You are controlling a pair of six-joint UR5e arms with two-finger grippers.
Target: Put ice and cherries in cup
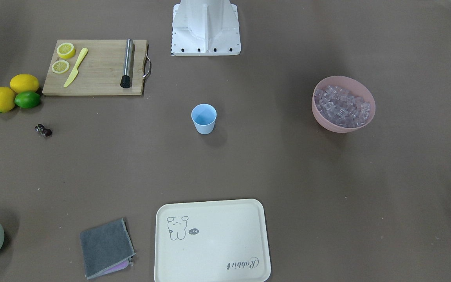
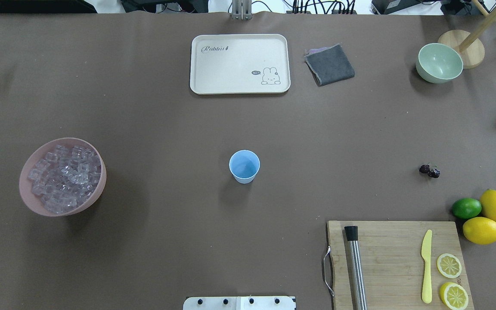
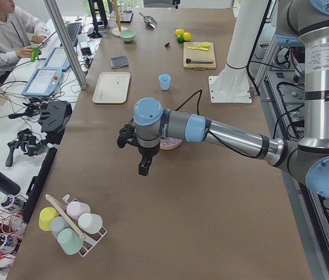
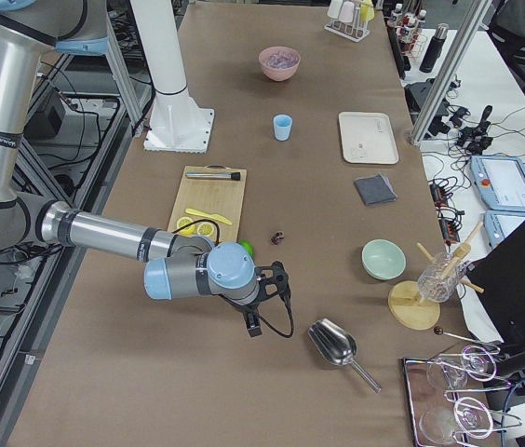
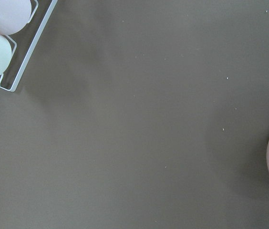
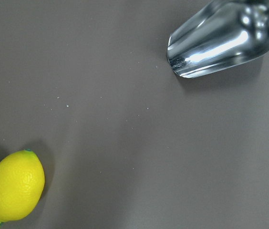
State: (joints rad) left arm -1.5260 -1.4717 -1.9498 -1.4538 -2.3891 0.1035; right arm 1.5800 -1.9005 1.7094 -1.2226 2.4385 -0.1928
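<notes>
The light blue cup stands upright and empty at the table's middle; it also shows in the front view. The ice fills a pink bowl on my left side. The dark cherries lie on the table on my right, near the lemons. My left gripper shows only in the exterior left view, hovering over the table beside the pink bowl. My right gripper shows only in the exterior right view, beyond the lemons near a metal scoop. I cannot tell whether either is open or shut.
A cutting board with a muddler, a yellow knife and lemon slices sits at my near right. Two lemons and a lime lie beside it. A cream tray, grey cloth and green bowl stand along the far edge.
</notes>
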